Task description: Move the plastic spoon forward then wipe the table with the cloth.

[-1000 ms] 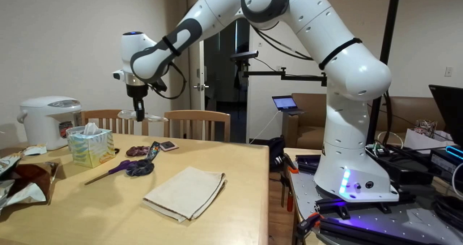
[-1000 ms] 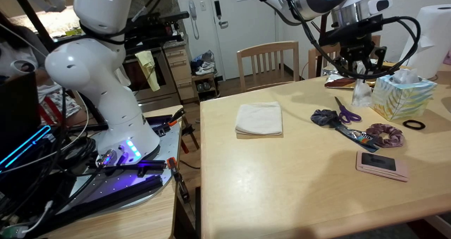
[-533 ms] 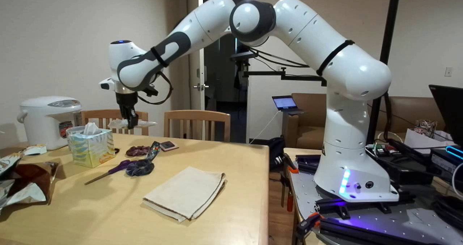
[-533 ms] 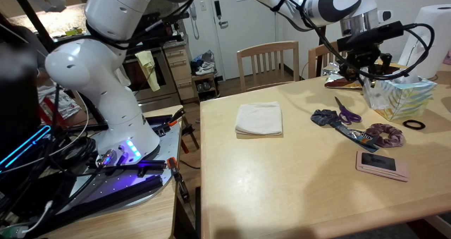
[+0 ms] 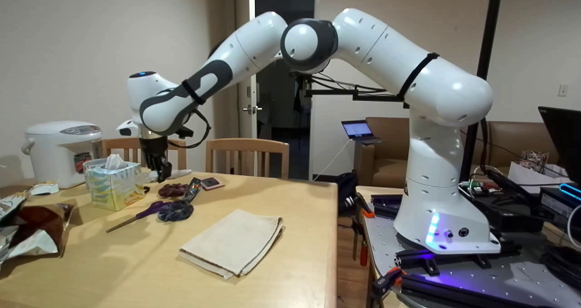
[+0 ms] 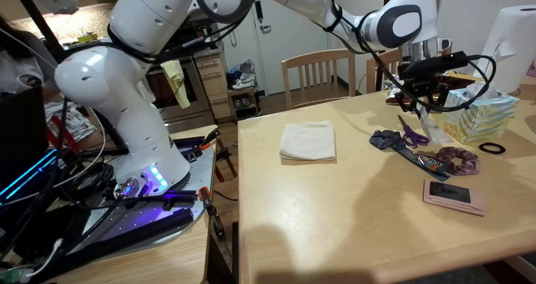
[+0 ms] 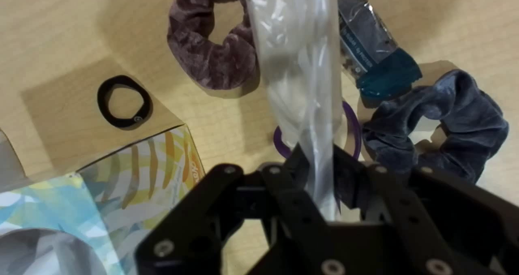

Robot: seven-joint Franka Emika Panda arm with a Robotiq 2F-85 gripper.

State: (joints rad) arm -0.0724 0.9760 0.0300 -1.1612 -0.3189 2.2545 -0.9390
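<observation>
Claw [image 7: 320, 165]: over the table [image 6: 276, 208]. Plastic spoon [image 7: 284, 56]: in a wrapper [image 7: 320, 104] held by the claw, extending ahead of it in the wrist view. Same view: tissue box [image 7: 138, 177], left; band [image 7: 104, 103], left and farther ahead; one scrunchie [image 7: 221, 66], ahead left; snack bar [image 7: 365, 48], ahead right; second scrunchie [image 7: 474, 117], right. Scissors [image 5: 144, 211]: on the table, lower than the claw. Cloth [image 5: 233, 242]: on the table, between claw and arm base [image 5: 447, 208] in both exterior views.

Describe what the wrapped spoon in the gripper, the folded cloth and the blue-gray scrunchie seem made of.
Wrapped spoon: probably plastic, being evenly pale; finish hard to judge.
Clear wrapper: seemingly glossy plastic film, from crinkles and bright glints.
Folded cloth: matte fabric, possibly cotton, from its soft layered edges.
Blue-gray scrunchie: velvet-like fabric, from the soft sheen along its gathers.
</observation>
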